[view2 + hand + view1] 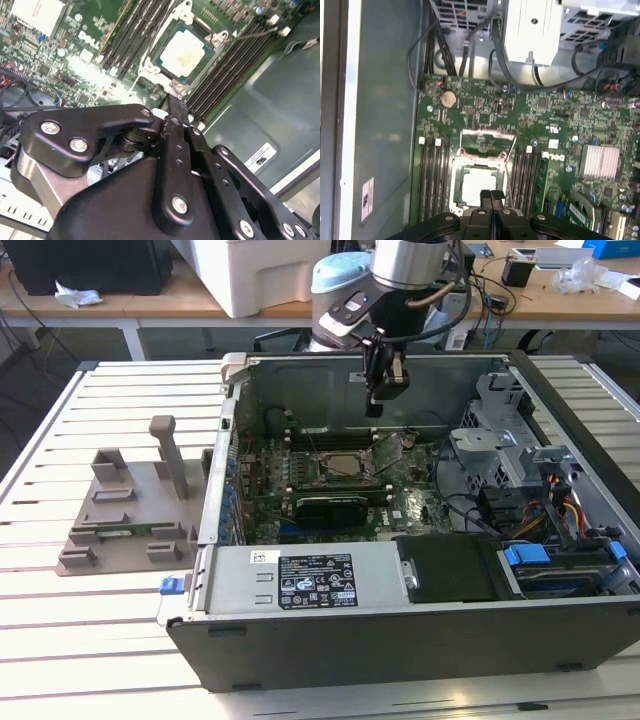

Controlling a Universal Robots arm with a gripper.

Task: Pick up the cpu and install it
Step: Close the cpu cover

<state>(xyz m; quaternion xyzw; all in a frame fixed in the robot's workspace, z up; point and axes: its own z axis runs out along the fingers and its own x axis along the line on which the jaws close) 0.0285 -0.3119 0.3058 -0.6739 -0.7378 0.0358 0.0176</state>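
Observation:
The cpu (pixel 184 52) is a silvery square chip lying flat in the motherboard socket, and it also appears as the cpu (pixel 477 186) and cpu (pixel 336 465). The socket's metal load plate (pixel 487 134) stands tilted up beside it. My gripper (pixel 374 408) hangs inside the open computer case (pixel 230 490), above the socket and apart from the chip. Its black fingers (pixel 491 196) are pressed together with nothing between them. In the second wrist view the gripper (pixel 175 102) tips point toward the socket's edge.
A grey plastic holder block (pixel 130 510) sits on the slatted table at the exterior view's left of the case. Inside are a black expansion card (pixel 330 508), memory slots (pixel 432 180), a heatsink (pixel 600 162), cables (pixel 445 55), a power supply (pixel 310 580) and drive bays (pixel 540 560).

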